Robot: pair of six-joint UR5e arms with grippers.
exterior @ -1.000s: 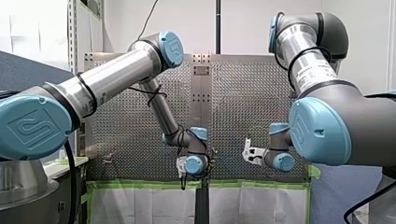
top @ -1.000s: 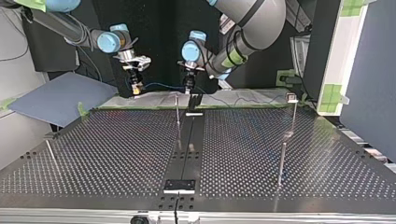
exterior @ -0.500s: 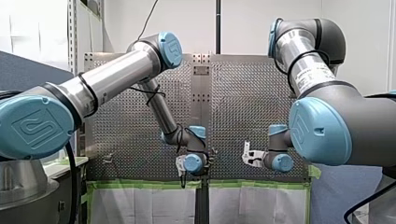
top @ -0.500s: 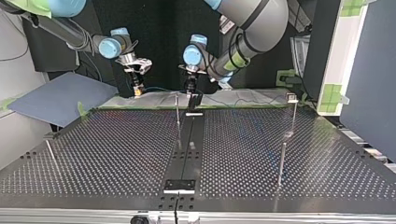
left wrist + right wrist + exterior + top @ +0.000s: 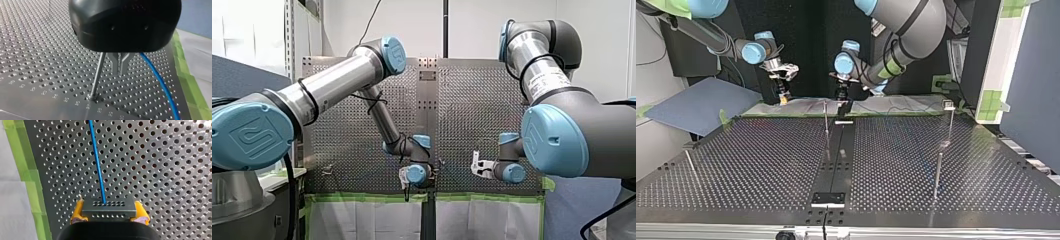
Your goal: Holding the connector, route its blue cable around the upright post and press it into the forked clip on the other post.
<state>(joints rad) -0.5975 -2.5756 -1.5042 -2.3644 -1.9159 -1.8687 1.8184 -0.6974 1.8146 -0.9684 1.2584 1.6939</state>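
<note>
My right gripper (image 5: pixel 107 216) is shut, its yellow pads clamping a grey connector (image 5: pixel 109 206). The blue cable (image 5: pixel 96 160) runs straight out of the connector, ahead over the perforated table. My left gripper (image 5: pixel 120 72) has its metal fingers shut, with a thin upright post (image 5: pixel 97 75) close beside them. The blue cable (image 5: pixel 160 82) comes out from under its black housing and passes beside the fingers, not between the tips. In the top view my right gripper (image 5: pixel 783 97) and left gripper (image 5: pixel 841 95) hang at the table's far edge, either side of that post (image 5: pixel 826 122).
A post with a clip on top (image 5: pixel 949 105) stands at the top view's right. A plain post (image 5: pixel 937 175) stands nearer that camera. A short rod (image 5: pixel 691 165) leans at the left. Green tape (image 5: pixel 27 170) marks the table edge by my right gripper.
Both grippers have shifted slightly: in the top view my left gripper moved a little to the right and my right gripper a little lower. Both stay shut.
</note>
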